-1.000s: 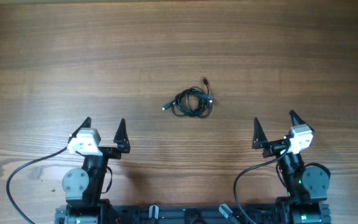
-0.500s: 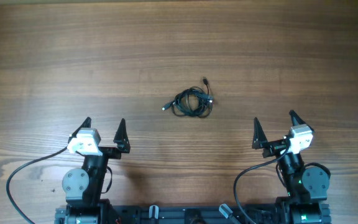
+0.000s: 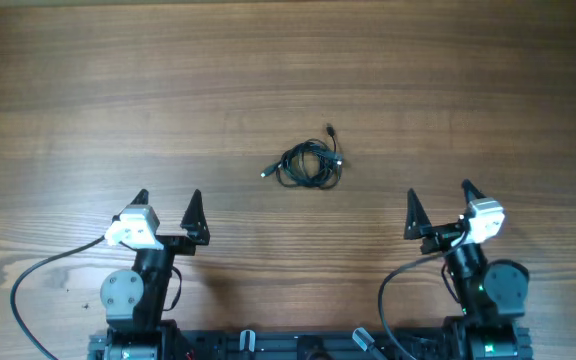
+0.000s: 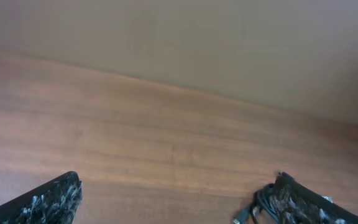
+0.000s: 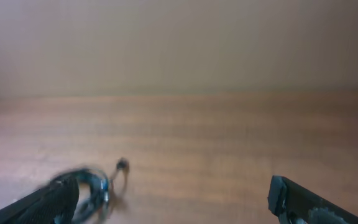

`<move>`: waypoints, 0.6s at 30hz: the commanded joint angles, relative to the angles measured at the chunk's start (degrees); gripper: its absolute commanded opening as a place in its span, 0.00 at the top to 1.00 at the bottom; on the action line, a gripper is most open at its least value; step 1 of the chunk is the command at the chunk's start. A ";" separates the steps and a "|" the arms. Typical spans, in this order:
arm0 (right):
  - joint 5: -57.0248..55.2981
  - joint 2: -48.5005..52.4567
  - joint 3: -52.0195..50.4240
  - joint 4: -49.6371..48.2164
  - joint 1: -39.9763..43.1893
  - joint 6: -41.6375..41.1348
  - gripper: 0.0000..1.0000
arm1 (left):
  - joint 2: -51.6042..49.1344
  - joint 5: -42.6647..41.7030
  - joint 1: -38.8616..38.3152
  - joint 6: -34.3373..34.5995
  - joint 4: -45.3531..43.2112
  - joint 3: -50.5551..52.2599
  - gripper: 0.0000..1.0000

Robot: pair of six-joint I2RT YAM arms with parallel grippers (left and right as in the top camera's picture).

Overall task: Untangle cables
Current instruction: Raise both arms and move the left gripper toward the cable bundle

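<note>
A: Wood-grain table (image 3: 288,60), overhead view. Grippers?

B: Left gripper (image 3: 167,195) sits by the table's near edge, left side. Jaws spread wide, nothing between them. Right gripper (image 3: 438,189) by the near edge, right side, likewise spread and empty.

A: Cables?

B: Cables (image 3: 310,162) lie as one loose black coil near the table's centre, well apart from both grippers. Silvery tip (image 3: 266,174) points toward the table's left edge, black plug (image 3: 330,130) toward its far edge.

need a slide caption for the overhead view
Tangled black cables lie on the wooden table, clear of the open left claw and open right claw.
</note>
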State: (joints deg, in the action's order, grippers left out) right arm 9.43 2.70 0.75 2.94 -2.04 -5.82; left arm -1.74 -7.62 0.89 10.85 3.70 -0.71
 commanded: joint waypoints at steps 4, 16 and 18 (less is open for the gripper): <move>2.01 8.33 6.32 4.92 0.31 -0.46 0.00 | -8.39 -0.92 0.35 3.56 2.95 -5.16 0.00; 2.45 29.97 24.35 15.23 0.31 -1.66 0.00 | -36.61 -1.11 0.35 3.45 11.52 -27.10 0.00; 2.45 34.16 28.33 19.08 0.31 -1.66 0.00 | -41.94 -1.14 0.35 3.08 15.45 -30.01 0.00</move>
State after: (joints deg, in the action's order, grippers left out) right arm 10.98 31.59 23.05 18.98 -2.02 -6.70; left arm -36.12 -7.86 0.89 14.09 14.76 -25.89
